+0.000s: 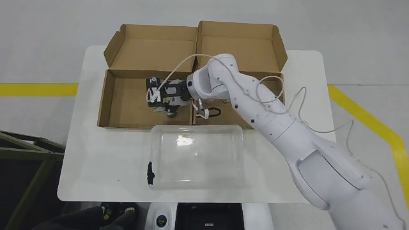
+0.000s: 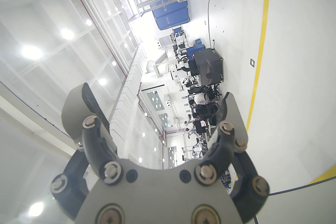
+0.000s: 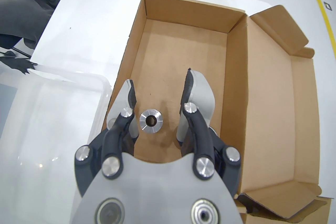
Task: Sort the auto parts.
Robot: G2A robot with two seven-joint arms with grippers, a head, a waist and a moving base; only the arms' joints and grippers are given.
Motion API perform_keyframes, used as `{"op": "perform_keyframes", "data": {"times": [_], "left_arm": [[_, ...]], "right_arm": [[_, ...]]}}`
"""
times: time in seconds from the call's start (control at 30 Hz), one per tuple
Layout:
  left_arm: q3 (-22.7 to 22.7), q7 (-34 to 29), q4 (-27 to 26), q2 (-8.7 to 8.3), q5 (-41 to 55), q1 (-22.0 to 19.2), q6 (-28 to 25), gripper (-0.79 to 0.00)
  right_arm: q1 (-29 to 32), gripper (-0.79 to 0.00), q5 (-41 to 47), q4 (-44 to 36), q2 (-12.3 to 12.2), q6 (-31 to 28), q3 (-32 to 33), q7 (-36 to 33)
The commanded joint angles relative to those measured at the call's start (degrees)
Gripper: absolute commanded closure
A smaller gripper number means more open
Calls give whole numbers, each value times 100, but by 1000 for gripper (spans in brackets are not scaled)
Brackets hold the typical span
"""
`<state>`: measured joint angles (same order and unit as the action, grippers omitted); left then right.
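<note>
Right wrist view: the right gripper (image 3: 159, 79) hangs with jaws part open over a brown cardboard box (image 3: 183, 51). Between the jaws is 1 auto part (image 3: 151, 122), a small round bright-metal sleeve with a dark central bore and a slotted face, standing on the box floor nearer 1 finger. In the top view this gripper sits toward the box's 3 o'clock end, with a clear bin (image 1: 198, 156) at the box's 5 o'clock. The left gripper (image 2: 157, 92) is spread wide and holds nothing.

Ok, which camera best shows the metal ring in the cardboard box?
The right wrist view: the metal ring lies on the cardboard box floor between the open jaws, unobstructed. In the top view the right gripper covers that spot; the left wrist view faces the room.
</note>
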<state>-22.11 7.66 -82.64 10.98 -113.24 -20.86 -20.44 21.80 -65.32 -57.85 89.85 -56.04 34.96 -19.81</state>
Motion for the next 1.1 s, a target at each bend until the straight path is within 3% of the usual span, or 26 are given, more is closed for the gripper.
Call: {"op": "perform_keyframes", "data": {"times": [0.0, 0.53, 0.87, 1.07], "left_arm": [[0, 0, 0, 0, 0, 0, 0, -785], [0, 0, 0, 0, 0, 0, 0, -785], [0, 0, 0, 0, 0, 0, 0, -785], [0, 0, 0, 0, 0, 0, 0, -785]], "right_arm": [[161, -360, 10, -345, -111, 9, 191, -162], [2146, -428, 276, -3106, -987, 126, 2185, -1303], [3294, -588, 126, -4201, -1332, 120, 3265, -1250], [3945, -622, -72, -4716, -1498, 118, 3885, -1058]]}}
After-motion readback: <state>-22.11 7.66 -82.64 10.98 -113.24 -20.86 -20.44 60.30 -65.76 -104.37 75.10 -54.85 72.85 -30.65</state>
